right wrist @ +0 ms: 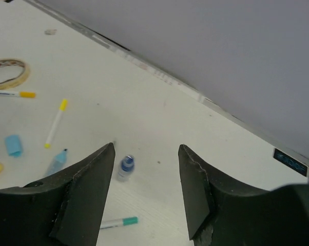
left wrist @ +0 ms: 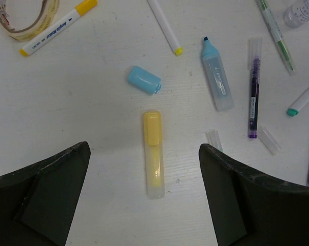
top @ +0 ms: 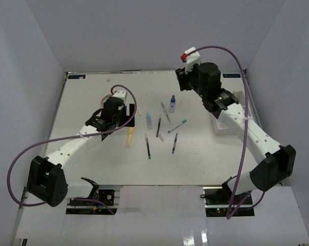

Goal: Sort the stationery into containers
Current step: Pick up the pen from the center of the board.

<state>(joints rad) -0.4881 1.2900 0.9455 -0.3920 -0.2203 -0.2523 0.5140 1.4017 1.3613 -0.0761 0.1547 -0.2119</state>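
Note:
My left gripper (top: 131, 117) (left wrist: 144, 147) hangs open over a yellow highlighter (left wrist: 153, 154) (top: 129, 136), which lies between its fingers on the table, untouched. Beyond it lie a light-blue cap (left wrist: 143, 79), a blue highlighter (left wrist: 216, 74), a purple pen (left wrist: 254, 95) and a tan tape loop (left wrist: 26, 18). My right gripper (top: 181, 79) (right wrist: 147, 148) is raised at the back, open and empty, above a small blue bottle (right wrist: 125, 168) (top: 172, 104) and a teal-capped marker (right wrist: 118, 222). The white container (top: 219, 128) sits at the right, partly hidden under the right arm.
Several pens (top: 158, 125) lie scattered mid-table. A yellow-capped marker (left wrist: 57, 25) and a yellow-tipped white pen (left wrist: 165, 25) lie near the tape loop. Grey walls (top: 144, 31) close in the table on three sides.

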